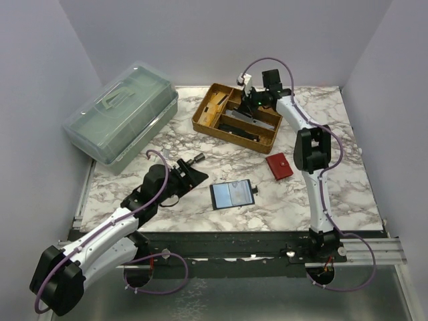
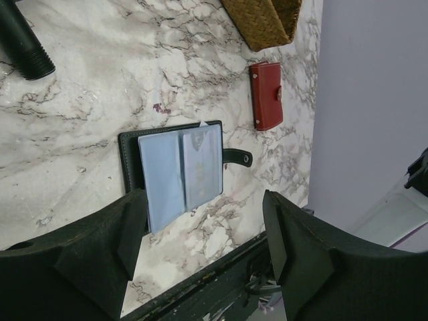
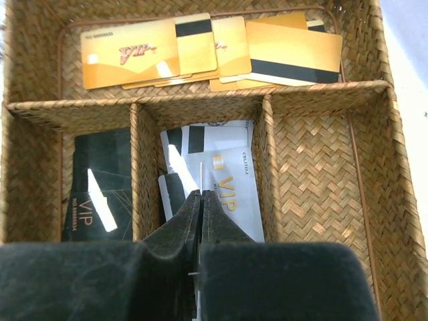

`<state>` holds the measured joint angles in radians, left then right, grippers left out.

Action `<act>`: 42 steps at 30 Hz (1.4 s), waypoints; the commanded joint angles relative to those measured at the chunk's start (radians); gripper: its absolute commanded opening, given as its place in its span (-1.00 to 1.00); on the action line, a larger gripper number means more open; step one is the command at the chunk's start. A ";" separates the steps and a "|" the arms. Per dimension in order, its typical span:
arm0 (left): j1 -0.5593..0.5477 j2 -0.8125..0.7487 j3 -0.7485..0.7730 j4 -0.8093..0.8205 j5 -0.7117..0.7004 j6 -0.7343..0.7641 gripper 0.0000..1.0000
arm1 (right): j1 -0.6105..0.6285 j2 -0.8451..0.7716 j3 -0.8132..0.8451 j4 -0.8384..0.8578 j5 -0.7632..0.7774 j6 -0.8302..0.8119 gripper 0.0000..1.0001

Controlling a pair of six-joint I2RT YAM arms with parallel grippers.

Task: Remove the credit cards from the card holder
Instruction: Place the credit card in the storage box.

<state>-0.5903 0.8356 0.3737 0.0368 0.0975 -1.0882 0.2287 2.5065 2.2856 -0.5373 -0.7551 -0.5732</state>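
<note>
"VIP", red script, on gold card [image 3: 130, 53], wicker tray [image 3: 321, 180] top compartment. "VIP" on black card [image 3: 100, 194], left compartment. Gold "VIP" on white card [image 3: 231, 190], middle compartment. Smaller print illegible.

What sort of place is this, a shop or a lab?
Probably a robot test booth: a left arm and right arm bolted at a marble-patterned table, plain walls closing it in, and props like a woven tray and an open card holder.

The left white-and-black arm [image 1: 107, 234] is stretching low, its black two-finger left hand [image 2: 204, 200] holding its fingers wide apart. The right white-and-black arm [image 1: 314, 174] is reaching far forward, its right hand [image 3: 202, 199] pointing downward, fingers pressed together.
</note>
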 commanded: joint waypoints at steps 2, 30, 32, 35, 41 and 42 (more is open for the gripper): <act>0.004 -0.046 -0.019 0.011 0.017 -0.031 0.52 | 0.041 -0.097 -0.129 0.167 0.226 -0.100 -0.99; 0.004 -0.125 -0.058 -0.009 0.024 -0.058 0.53 | 0.144 -0.195 -0.294 0.266 0.366 -0.191 -0.29; 0.004 -0.113 -0.049 -0.009 0.035 -0.055 0.53 | 0.144 -0.207 -0.268 0.251 0.356 -0.159 -0.20; 0.004 -0.088 -0.035 -0.009 0.051 -0.050 0.53 | 0.144 -0.244 -0.255 0.237 0.343 -0.119 -0.05; 0.003 -0.031 -0.006 0.002 0.082 -0.023 0.53 | 0.135 -0.392 -0.291 0.111 0.156 -0.022 0.14; 0.003 -0.018 0.002 0.008 0.090 -0.018 0.53 | 0.132 -0.431 -0.322 0.085 0.087 -0.005 0.17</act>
<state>-0.5903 0.7799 0.3241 0.0319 0.1387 -1.1324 0.3672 2.2261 1.9907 -0.3336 -0.4492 -0.6746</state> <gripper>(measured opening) 0.760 0.561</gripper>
